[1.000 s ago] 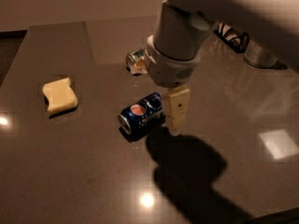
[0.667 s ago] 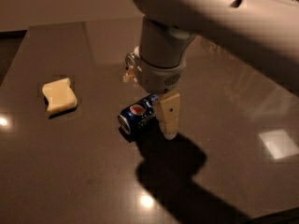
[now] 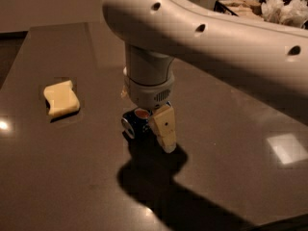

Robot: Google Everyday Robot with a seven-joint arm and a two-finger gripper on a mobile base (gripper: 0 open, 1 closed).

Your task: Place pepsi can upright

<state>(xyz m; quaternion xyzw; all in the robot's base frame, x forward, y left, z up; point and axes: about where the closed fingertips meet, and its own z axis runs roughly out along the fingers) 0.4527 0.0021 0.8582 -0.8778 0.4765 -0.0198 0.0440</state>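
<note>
The pepsi can point(image 3: 135, 122), dark blue with a silver end facing front left, lies on its side near the middle of the dark table point(image 3: 72, 177). My gripper point(image 3: 149, 128) hangs straight down over it from the big white arm point(image 3: 207, 37) and is open. One cream finger point(image 3: 163, 129) stands just right of the can, its tip close to the table. The other finger is hidden behind the wrist and the can. The wrist covers much of the can's far side.
A pale yellow sponge point(image 3: 61, 98) lies at the left of the table. A dark bin point(image 3: 238, 6) with crumpled pale wrappers point(image 3: 288, 11) stands at the back right. The arm casts a wide shadow point(image 3: 159, 186) in front of the can.
My arm has swung left and come down over the pepsi can. The visible finger moved from the can's right end to close beside it. The small object behind the can is now hidden by the arm.
</note>
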